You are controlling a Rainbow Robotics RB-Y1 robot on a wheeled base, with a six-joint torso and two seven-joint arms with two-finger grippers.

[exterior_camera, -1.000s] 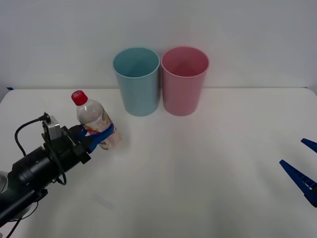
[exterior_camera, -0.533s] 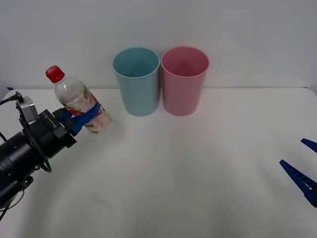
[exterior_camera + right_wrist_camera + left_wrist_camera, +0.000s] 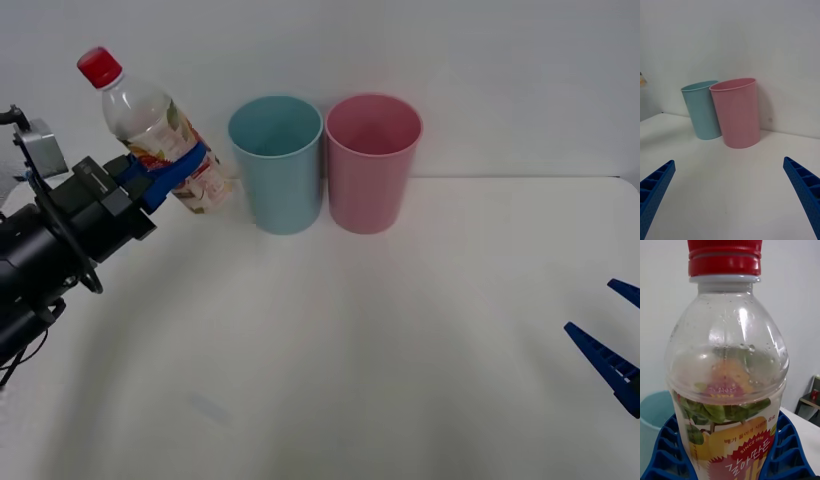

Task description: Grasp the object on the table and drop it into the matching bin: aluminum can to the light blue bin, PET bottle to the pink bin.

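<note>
My left gripper (image 3: pixel 170 170) is clamped on the PET bottle (image 3: pixel 160 135) around its labelled middle, holding it clear of the tabletop (image 3: pixel 330 350) above the far left corner. The bottle tilts, its red cap (image 3: pixel 98 66) leaning away from the bins and its base pointing toward the light blue bin (image 3: pixel 277 165), close beside that bin's upper wall. In my left wrist view the blue ribbed fingers (image 3: pixel 668 450) grip both sides of the clear bottle (image 3: pixel 726 382), whose label carries leaf and fruit artwork with printed lettering; the cap (image 3: pixel 724 258) sits at its upper end and the rim of the light blue bin (image 3: pixel 655 412) shows behind one finger.

The light blue bin and the pink bin (image 3: pixel 372 162) stand upright side by side at the far edge of the tabletop, near its middle, their walls touching or all but touching, the pink one on my right.

My right gripper (image 3: pixel 612 345) hangs over the right edge of the tabletop, well apart from the bins, its fingers (image 3: pixel 805 191) spread wide and holding nothing. From that wrist, the pink bin (image 3: pixel 736 112) stands nearer, with the light blue bin (image 3: pixel 702 110) partly behind it.
</note>
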